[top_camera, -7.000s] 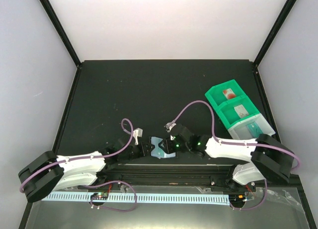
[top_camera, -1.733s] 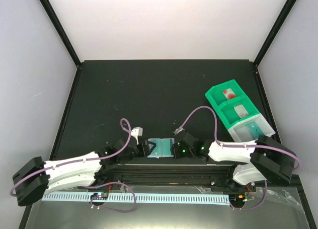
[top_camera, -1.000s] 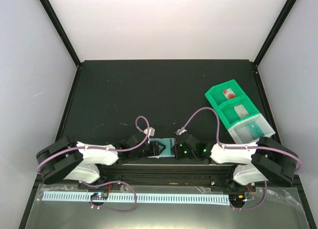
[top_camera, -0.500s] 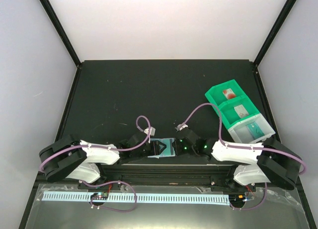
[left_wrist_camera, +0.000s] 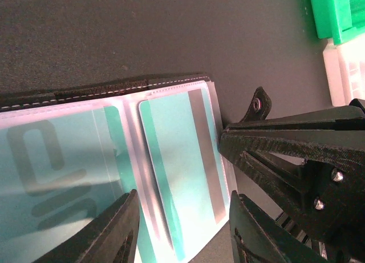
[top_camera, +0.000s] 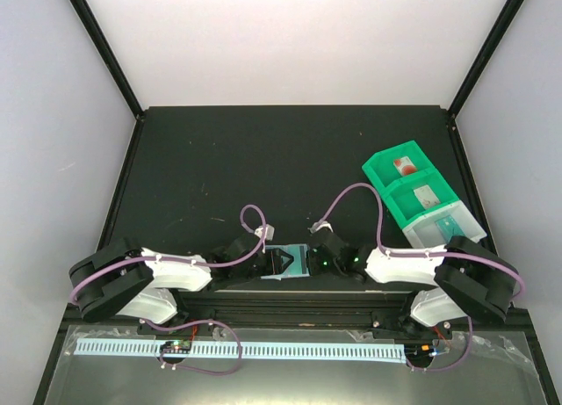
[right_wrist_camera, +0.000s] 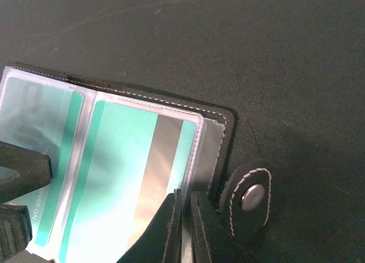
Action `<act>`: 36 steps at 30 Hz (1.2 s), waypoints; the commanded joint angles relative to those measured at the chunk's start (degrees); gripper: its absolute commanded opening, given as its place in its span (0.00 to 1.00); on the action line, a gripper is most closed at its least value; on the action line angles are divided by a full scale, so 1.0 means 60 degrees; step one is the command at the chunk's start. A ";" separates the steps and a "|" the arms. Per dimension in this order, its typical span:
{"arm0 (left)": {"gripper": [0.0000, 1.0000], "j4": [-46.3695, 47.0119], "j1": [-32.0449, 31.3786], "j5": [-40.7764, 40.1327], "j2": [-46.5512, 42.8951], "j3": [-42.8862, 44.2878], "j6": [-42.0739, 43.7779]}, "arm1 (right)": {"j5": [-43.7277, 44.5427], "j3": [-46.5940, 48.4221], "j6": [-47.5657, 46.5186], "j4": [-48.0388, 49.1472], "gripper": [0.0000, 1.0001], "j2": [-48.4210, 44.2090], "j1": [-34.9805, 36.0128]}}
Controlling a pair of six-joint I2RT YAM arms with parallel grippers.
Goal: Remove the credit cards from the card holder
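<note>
The card holder (top_camera: 286, 263) lies open and flat near the table's front edge, with its black rim (left_wrist_camera: 114, 90) and snap tab (right_wrist_camera: 251, 197) showing. Two teal credit cards sit in its clear pockets: one on the left (left_wrist_camera: 57, 177) and one with a grey stripe (left_wrist_camera: 177, 154) (right_wrist_camera: 114, 160). My left gripper (left_wrist_camera: 182, 197) (top_camera: 266, 263) is open, its fingers straddling the striped card's pocket. My right gripper (right_wrist_camera: 187, 213) (top_camera: 313, 261) comes in from the right, shut on that card's right edge at the pocket seam. Whether plastic lies between, I cannot tell.
A green compartment tray (top_camera: 379, 169) stands at the right, with small cards in its sections and a pale bin (top_camera: 421, 238) at its near end; its corner shows in the left wrist view (left_wrist_camera: 336, 12). Both arms lie low along the front rail.
My right gripper has edged right and down onto the card's edge and its jaws have narrowed to a pinch. The left gripper has moved right and the card holder has about stayed put.
</note>
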 commanded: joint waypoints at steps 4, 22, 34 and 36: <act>0.44 -0.0271 0.0069 -0.0072 0.0345 0.0148 -0.0077 | 0.0171 -0.0493 0.0098 0.0317 0.09 0.0399 -0.0046; 0.28 0.0567 0.0069 0.0090 0.0562 0.0006 -0.0417 | -0.0322 -0.0794 0.0382 0.0845 0.09 0.0450 -0.0053; 0.37 -0.1320 0.0069 -0.0440 0.0524 0.0596 -0.0522 | -0.0519 -0.1026 0.0466 0.1250 0.09 0.0483 -0.0053; 0.37 -0.1352 0.0069 -0.0536 0.0448 0.0512 -0.0717 | -0.0489 -0.1089 0.0521 0.1249 0.09 0.0437 -0.0057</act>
